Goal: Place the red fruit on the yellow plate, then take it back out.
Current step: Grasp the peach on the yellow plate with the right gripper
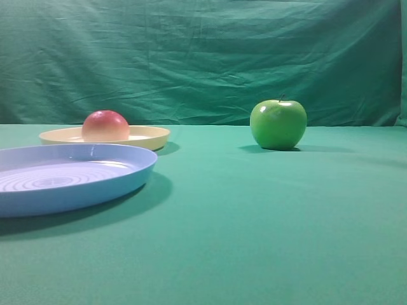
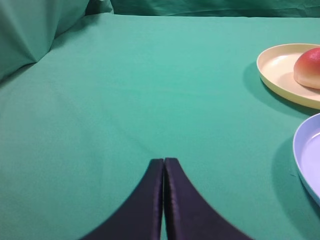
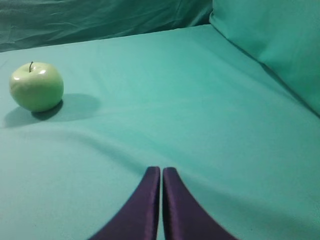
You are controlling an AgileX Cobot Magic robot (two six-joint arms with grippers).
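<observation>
Resting on the yellow plate (image 1: 149, 136), the red fruit (image 1: 105, 126) sits at about that plate's middle in the exterior high view, so the first half of the task appears done and the step in hand is judged to be taking the fruit back out. Left gripper (image 2: 164, 161) is clenched on nothing, its two dark fingers pressed together above bare green cloth (image 2: 125, 90), with plate and fruit off to its right and farther ahead; right gripper (image 3: 161, 170) is likewise pinched shut and empty, facing the other side of the table.

To do the removal well, the left gripper (the nearer one, by its wrist view) would need to spread its jaws first, come down over the fruit's crown, and close at its widest girth; the skin looks smooth and round, so an off-centre pinch could squirt it sideways. A straight lift should clear the plate's low rim without dragging the light plate along.

Light blue plate (image 1: 76, 178), ridged and larger, lies just in front of the yellow one, their rims near or overlapping in view (contact cannot be told); it narrows the approach and the set-down room. Green apple (image 1: 278, 124) stands well apart to the right, no obstacle.
</observation>
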